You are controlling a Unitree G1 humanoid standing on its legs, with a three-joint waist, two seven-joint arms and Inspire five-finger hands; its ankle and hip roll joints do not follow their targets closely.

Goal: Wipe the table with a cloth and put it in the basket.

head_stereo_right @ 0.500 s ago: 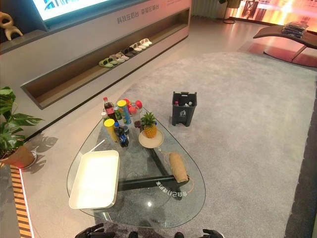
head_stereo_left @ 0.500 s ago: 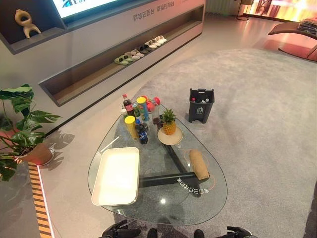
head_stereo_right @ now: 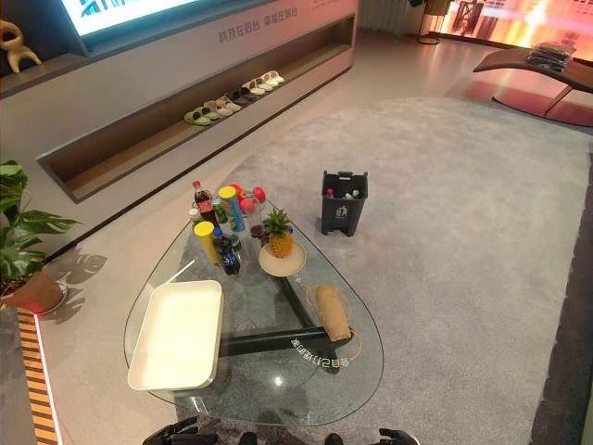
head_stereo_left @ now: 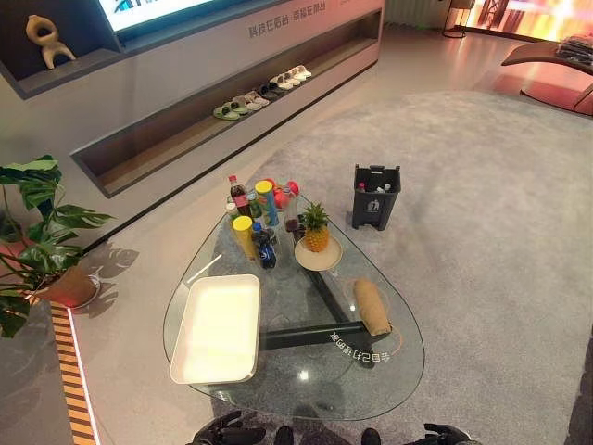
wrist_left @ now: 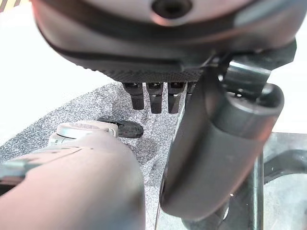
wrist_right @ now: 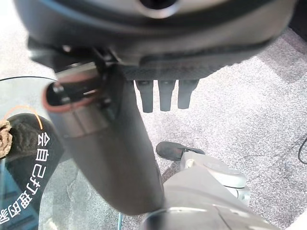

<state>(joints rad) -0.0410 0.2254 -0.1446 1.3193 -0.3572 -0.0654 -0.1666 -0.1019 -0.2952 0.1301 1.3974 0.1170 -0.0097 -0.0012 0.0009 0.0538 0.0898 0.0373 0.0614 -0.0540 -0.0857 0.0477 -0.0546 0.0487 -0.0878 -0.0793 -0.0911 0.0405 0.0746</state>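
Note:
A tan rolled cloth lies on the right side of the glass table, near its edge. A white rectangular tray sits on the table's left side. On the carpet beyond the table stands a dark bin with bottles in it. My left hand and right hand hang low at the table's near edge, well short of the cloth. In the left wrist view the left hand has straight fingers and holds nothing. The right hand looks the same in its wrist view, with a bit of the cloth showing on top of the glass.
Several bottles and cans cluster at the table's far end, beside a pineapple on a plate. A potted plant stands on the floor at the left. A low shelf with slippers runs along the wall.
The whole picture has shifted very slightly. No thing and neither hand has moved.

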